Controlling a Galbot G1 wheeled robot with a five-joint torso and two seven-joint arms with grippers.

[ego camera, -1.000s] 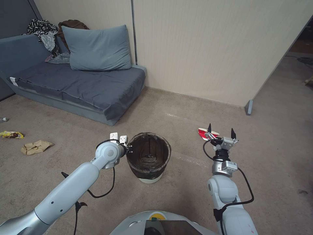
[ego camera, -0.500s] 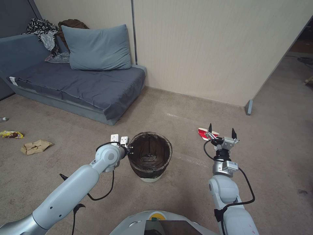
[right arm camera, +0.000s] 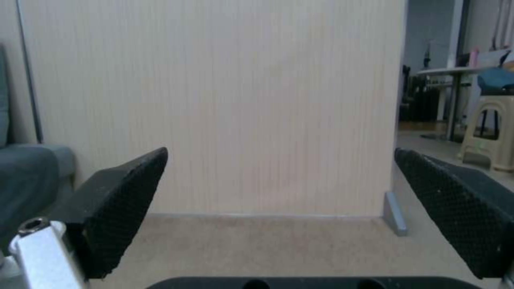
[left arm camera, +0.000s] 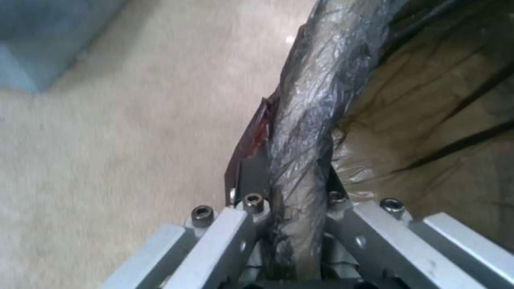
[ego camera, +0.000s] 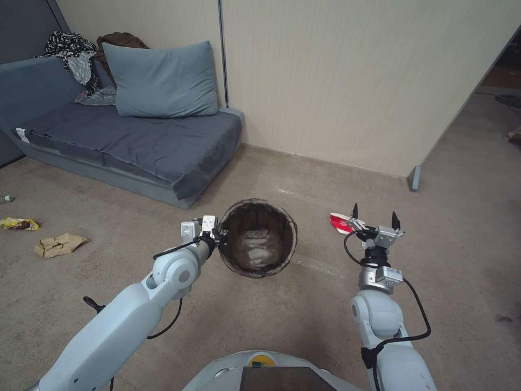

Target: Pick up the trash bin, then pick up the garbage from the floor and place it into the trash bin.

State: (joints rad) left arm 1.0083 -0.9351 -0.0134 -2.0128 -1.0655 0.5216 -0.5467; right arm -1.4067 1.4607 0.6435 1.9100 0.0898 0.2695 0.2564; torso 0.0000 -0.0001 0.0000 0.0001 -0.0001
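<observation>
My left gripper (ego camera: 220,237) is shut on the rim of the trash bin (ego camera: 258,244), which hangs above the floor (ego camera: 304,320) with its bag-lined mouth tipped toward me. In the left wrist view the fingers (left arm camera: 251,188) clamp the bag-covered rim (left arm camera: 305,120). My right gripper (ego camera: 374,215) stands open and empty, fingertips up, just right of a crushed red-and-white cup (ego camera: 339,222) on the carpet. More garbage lies far left: a crumpled brown paper bag (ego camera: 58,244), a yellow wrapper (ego camera: 19,223) and a small bottle (ego camera: 5,199).
A low blue sofa (ego camera: 135,141) with a pillow (ego camera: 163,81) and clothes stands at the back left. A beige partition wall (ego camera: 353,81) runs behind, ending at a grey foot (ego camera: 414,178). In the right wrist view, a stool (right arm camera: 492,132) stands past that wall's end.
My left arm has raised the trash bin off the floor and tipped its mouth toward me. The right gripper has drifted slightly right, still open.
</observation>
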